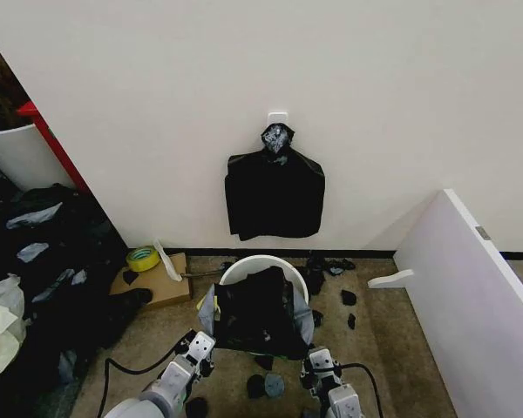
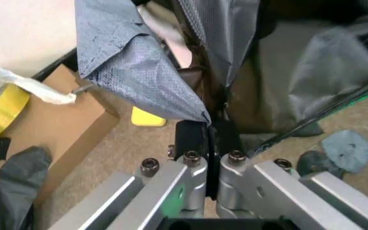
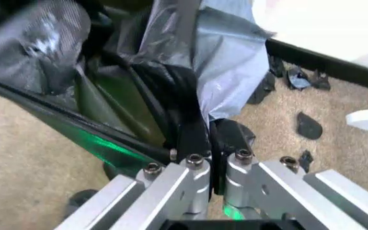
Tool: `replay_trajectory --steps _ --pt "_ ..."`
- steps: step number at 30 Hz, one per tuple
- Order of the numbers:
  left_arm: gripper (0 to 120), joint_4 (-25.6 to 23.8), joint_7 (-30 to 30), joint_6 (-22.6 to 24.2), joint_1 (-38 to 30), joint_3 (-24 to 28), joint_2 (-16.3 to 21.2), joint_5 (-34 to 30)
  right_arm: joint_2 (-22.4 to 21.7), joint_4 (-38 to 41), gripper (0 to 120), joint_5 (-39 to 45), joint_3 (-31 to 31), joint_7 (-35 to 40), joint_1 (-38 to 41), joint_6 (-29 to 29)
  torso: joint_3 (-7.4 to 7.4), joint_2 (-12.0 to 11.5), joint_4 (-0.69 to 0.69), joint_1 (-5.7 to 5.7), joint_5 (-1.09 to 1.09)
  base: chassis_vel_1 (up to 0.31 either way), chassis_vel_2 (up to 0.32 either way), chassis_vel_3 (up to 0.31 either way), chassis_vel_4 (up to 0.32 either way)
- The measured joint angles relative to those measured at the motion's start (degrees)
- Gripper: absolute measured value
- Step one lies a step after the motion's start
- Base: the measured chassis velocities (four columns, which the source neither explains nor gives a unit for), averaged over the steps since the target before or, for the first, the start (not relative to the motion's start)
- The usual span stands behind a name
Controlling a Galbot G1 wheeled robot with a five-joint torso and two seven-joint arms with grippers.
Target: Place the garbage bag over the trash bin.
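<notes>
Already the garbage bag (image 1: pixel 260 312) hangs stretched between both arms, low in front of the trash bin (image 1: pixel 253 264), whose white rim shows just behind the bag's top edge. Left gripper (image 2: pixel 208 128): jaws closed tight on a corner of the film, the grey-sheened fold fanning out above the pinch. Right gripper (image 3: pixel 211 128): jaws likewise pressed together on the opposite edge, black film bunched into them.

Handling, as a judgement: thin, light, limp and slick; it will sag and cling to itself, and tear if dragged hard against the thick rim. Best held at the mouth edge, on opposite sides, as now. Whether each pinch holds one layer or both I cannot quite tell, so the mouth may not be open.

Nearby on the floor: yellow tape roll (image 1: pixel 143 258) on cardboard (image 1: pixel 155 283), black scraps (image 1: pixel 349 298). Bunch of black bags (image 1: pixel 275 193) hangs on the wall.
</notes>
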Motion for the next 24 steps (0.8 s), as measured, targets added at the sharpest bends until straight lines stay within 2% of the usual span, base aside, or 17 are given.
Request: replay_trajectory --steps 6,24 --pt "0 2.82 -0.23 -0.22 -0.76 0.58 -1.02 0.65 1.34 -6.37 0 -7.59 0.73 -2.32 1.31 2.70 0.00 0.00 0.00 0.00 0.00 0.000 0.000 0.000 0.000" --pt "0 6.28 -0.50 -0.61 -1.92 1.72 -2.40 0.80 3.71 -15.32 0 -6.03 3.33 -8.18 2.97 12.11 0.00 0.00 0.00 0.00 0.00 0.000 0.000 0.000 0.000"
